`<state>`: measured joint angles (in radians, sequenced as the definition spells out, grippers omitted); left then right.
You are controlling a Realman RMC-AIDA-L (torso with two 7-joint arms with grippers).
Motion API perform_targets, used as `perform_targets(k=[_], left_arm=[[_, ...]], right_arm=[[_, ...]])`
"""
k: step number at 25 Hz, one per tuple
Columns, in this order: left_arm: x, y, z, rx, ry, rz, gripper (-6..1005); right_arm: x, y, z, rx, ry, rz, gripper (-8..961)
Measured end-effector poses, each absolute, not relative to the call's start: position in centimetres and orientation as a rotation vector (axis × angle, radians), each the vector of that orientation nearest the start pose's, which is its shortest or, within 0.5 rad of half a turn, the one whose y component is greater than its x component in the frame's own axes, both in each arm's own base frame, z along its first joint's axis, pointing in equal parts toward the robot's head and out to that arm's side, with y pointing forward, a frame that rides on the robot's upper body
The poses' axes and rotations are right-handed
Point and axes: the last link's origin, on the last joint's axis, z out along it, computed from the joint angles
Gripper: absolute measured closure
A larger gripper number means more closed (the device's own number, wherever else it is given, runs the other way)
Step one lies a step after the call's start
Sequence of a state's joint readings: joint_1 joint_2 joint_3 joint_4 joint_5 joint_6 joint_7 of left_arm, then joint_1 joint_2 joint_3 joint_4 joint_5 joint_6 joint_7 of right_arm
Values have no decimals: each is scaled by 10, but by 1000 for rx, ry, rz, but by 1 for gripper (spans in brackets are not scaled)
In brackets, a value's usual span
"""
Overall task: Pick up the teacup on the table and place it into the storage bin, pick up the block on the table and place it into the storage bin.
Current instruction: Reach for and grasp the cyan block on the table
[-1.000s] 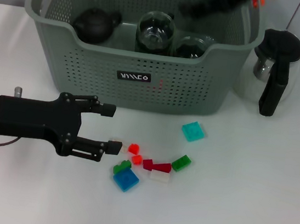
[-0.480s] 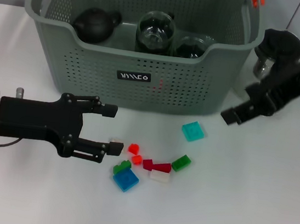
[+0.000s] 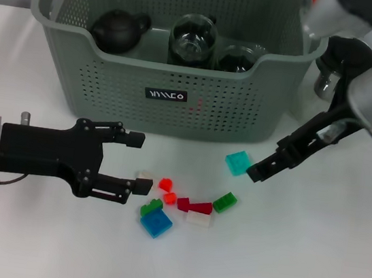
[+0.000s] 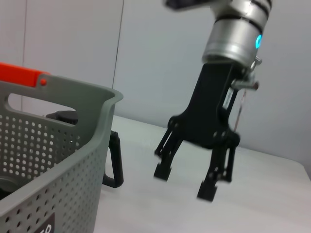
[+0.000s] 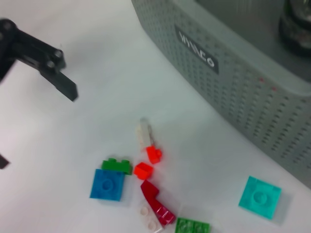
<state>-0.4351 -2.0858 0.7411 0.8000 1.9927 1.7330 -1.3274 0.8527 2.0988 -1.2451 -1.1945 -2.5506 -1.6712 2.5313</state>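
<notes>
Left gripper (image 3: pixel 140 162) sits low over the table (image 3: pixel 306 264) at the near left, in front of the storage bin (image 3: pixel 174 76). Its fingers (image 3: pixel 131 137) are spread wide and hold nothing; the nearer fingertip lies just beside a small whitish block (image 3: pixel 144 174).

Right gripper (image 3: pixel 258 170) is at the right, reaching down in front of the bin's right corner. In the left wrist view its fingers (image 4: pixel 164 165) stand apart, empty, above the table. Its tip is just right of the teal block (image 3: pixel 239 163).

Storage bin: far centre of the table, upright, black label on the near wall. Inside: a dark teapot (image 3: pixel 118 31) at left, a round glass vessel (image 3: pixel 194 38) in the middle, and a smaller glass piece (image 3: pixel 238 57) to its right. A glass pitcher with black handle (image 3: pixel 341 91) stands on the table just right of the bin.

Loose blocks on the table, near of the bin: blue block (image 3: pixel 155 223) with a green block (image 3: pixel 151 207) touching it, two small red blocks (image 3: pixel 167 189), a dark red block (image 3: pixel 195 206), and another green block (image 3: pixel 225 202) further right.
</notes>
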Motion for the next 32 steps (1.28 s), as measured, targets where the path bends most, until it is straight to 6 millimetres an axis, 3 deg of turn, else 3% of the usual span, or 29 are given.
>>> perform_targets(k=[8, 21, 32], left_arm=[[-264, 296, 13, -2844, -454, -715, 137], [-266, 294, 9, -2845, -479, -728, 138], [-269, 299, 6, -2801, -509, -716, 138]], right_arm=[[128, 380, -34, -2794, 745, -516, 25], [140, 381, -39, -2884, 455, -589, 26], [145, 392, -46, -2833, 241, -688, 26]])
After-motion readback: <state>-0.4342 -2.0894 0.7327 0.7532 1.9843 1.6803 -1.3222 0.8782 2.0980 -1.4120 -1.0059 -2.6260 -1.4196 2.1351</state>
